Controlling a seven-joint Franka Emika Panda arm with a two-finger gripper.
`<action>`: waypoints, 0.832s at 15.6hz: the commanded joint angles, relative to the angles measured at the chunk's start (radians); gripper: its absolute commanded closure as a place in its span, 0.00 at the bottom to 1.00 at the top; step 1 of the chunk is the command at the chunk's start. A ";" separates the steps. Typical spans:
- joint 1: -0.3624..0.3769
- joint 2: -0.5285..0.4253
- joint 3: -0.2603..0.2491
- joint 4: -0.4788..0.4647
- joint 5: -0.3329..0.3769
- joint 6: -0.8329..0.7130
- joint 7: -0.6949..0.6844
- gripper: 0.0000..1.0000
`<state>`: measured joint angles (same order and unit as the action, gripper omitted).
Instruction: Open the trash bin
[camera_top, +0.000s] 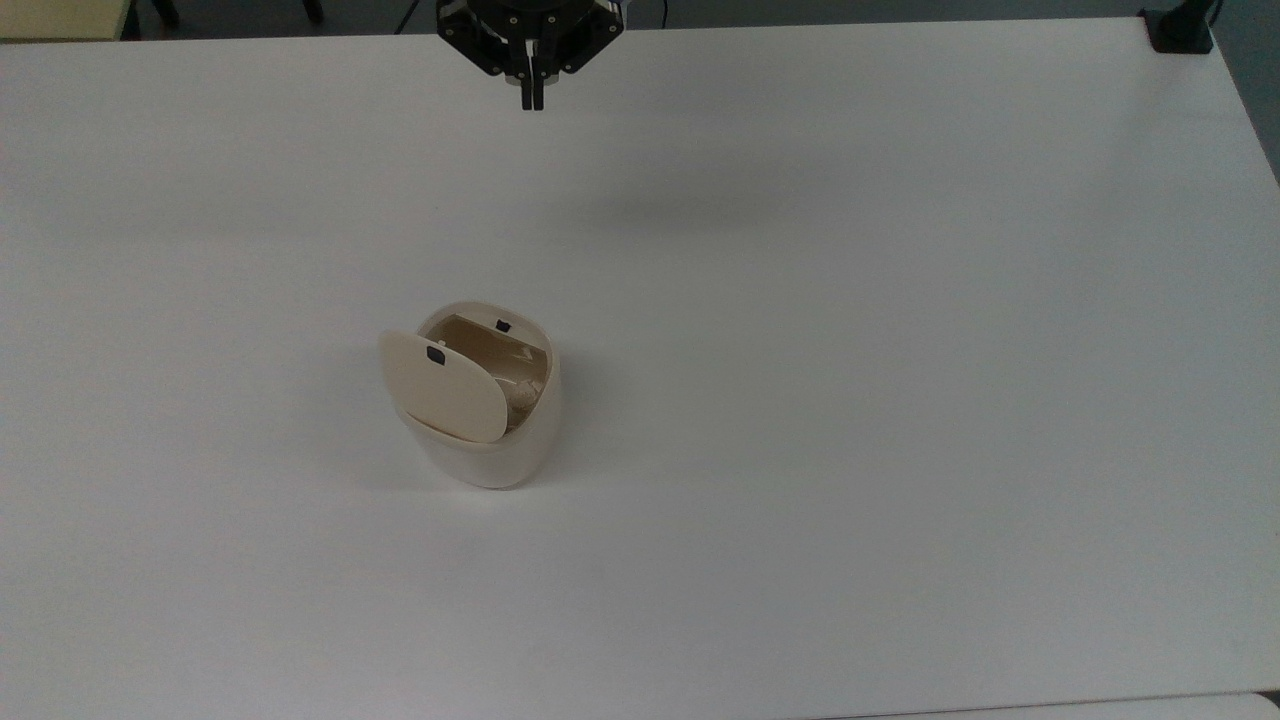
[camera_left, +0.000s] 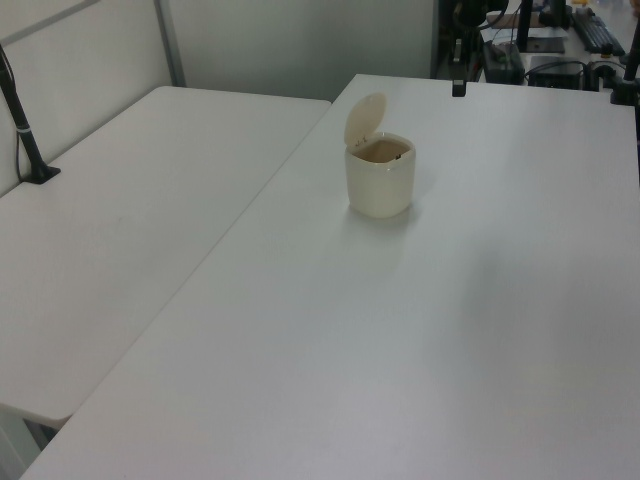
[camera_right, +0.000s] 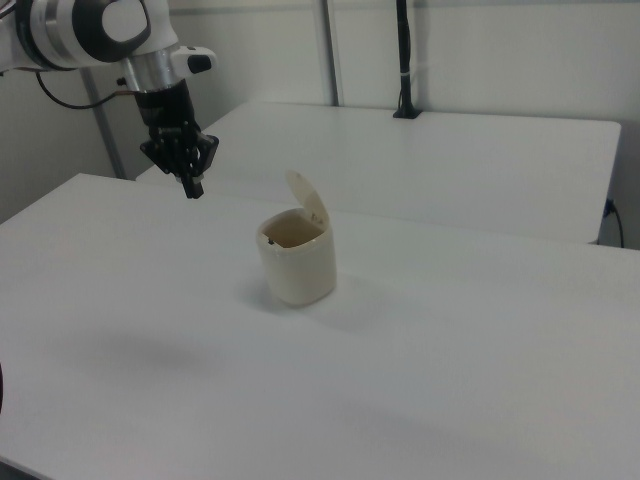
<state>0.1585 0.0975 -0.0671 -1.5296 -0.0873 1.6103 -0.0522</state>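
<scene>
White table (camera_top: 900, 400) fills my screen; in the right view my gripper (camera_right: 192, 189) hangs at left, fingers pressed together, holding nothing. Right of and below those fingers stands the trash bin (camera_right: 297, 262), lid up.

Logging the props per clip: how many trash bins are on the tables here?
1. The trash bin stands on the near white table, its lid flipped up, toward the top view's left of centre. The adjoining table in the left view carries none.
</scene>
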 joint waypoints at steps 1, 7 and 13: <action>-0.004 -0.033 -0.008 -0.029 -0.006 -0.013 -0.014 0.14; -0.010 -0.044 -0.016 -0.032 -0.003 0.000 0.020 0.00; -0.086 -0.056 0.050 -0.032 -0.002 -0.003 0.029 0.00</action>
<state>0.1203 0.0794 -0.0672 -1.5301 -0.0873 1.6102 -0.0460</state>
